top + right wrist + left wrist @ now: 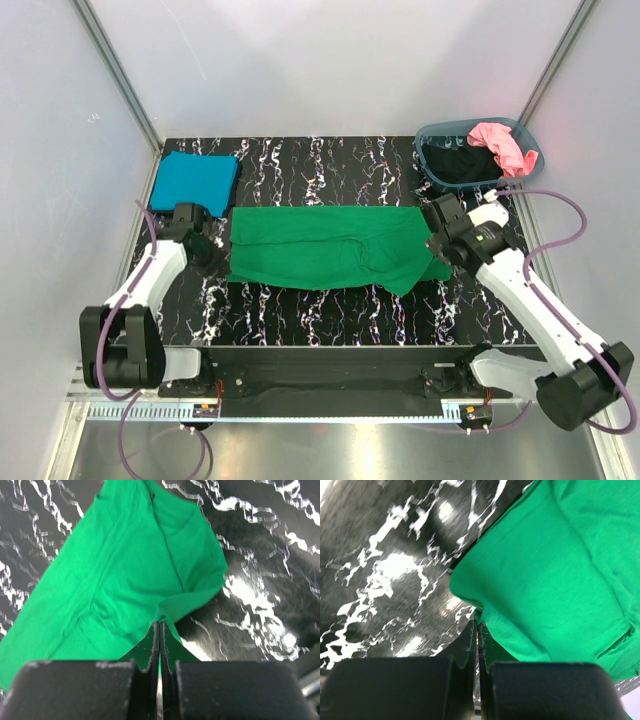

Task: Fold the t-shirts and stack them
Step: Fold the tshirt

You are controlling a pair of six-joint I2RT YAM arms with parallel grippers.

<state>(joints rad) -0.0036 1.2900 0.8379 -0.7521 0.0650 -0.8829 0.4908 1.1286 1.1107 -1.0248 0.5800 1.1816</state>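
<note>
Green shirt [320,245] is partly lifted off the table [330,320], folded into a long band stretched from one gripper to the other.

The left gripper [222,243] is clamped on the band's left end. In its wrist view the two fingers [465,645] meet with no gap between them. The cloth's edge is pinched at their tips, and the rest of the shirt spreads away ahead and to the right of them.

The right gripper [434,248] is clamped on the band's right end. Its wrist view shows the jaws pressed together with a small peak of green cloth drawn up at the tips, and the shirt fans out ahead and to the left. A looser flap of the shirt juts out past the band's near edge, just inward of this gripper.

A teal shirt [195,182] lies folded in a neat square just beyond the left gripper. Its corner comes right up to the green shirt's far left corner, and whether they touch cannot be told.

Beyond the right gripper stands a basket [430,135]. It holds a black shirt [460,163], and a pink shirt [500,145] is heaped against its right side.
</note>
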